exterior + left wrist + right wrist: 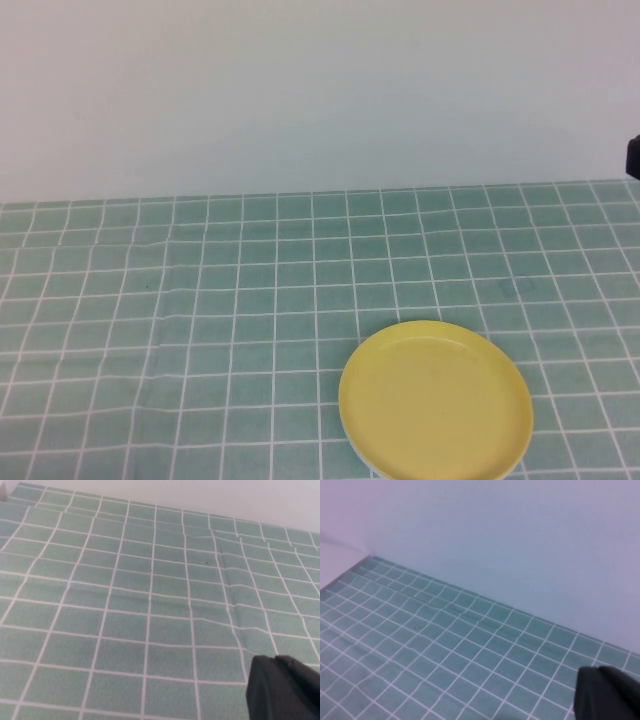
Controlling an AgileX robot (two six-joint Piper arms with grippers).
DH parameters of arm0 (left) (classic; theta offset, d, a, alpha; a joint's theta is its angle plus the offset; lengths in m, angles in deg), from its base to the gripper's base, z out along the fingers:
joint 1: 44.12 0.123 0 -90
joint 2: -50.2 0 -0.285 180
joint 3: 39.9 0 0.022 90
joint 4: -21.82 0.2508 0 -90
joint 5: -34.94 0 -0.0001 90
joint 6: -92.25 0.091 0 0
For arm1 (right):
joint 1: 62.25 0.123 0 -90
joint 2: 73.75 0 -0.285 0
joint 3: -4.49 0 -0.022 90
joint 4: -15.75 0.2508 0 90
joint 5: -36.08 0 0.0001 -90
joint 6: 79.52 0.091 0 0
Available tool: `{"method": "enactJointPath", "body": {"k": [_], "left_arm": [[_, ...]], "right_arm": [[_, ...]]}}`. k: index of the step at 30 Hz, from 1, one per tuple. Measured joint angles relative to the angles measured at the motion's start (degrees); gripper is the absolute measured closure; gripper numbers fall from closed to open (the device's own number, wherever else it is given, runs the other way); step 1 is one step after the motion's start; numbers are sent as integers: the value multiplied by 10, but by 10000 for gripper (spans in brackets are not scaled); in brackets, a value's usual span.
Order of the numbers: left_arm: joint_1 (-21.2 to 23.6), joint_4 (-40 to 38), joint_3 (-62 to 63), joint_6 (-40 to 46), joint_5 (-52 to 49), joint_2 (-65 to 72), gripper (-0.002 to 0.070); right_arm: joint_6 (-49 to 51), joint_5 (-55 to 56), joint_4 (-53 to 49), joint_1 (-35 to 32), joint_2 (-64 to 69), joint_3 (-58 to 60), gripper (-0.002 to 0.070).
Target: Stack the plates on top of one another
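The yellow plate (435, 401) topped the stack; both pincers, left gripper (285, 687) and right gripper (607, 692), sat closed, empty, well clear. Best stay withdrawn.

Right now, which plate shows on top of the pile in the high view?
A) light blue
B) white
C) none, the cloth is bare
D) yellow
D: the yellow plate lies face up near the table's front right, with only a thin pale rim edge peeking from under it; the left gripper and right gripper are shut, clear of it.
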Motion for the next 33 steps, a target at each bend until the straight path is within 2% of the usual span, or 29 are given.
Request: {"method": "enactJointPath", "body": {"k": [10, 19, 23, 29, 33], "left_arm": [[0, 0, 0, 0, 0, 0, 676], [0, 0, 0, 0, 0, 0, 676], [0, 0, 0, 0, 0, 0, 676], [0, 0, 0, 0, 0, 0, 676], [0, 0, 0, 0, 0, 0, 676]], "right_arm": [[-1, -4, 4, 0, -13, 0, 678], [-27, -10, -29, 0, -158, 7, 678], [-28, 53, 2, 0, -220, 67, 678], [-32, 166, 28, -4, -330, 222, 678], [-32, 173, 31, -53, -388, 321, 678]]}}
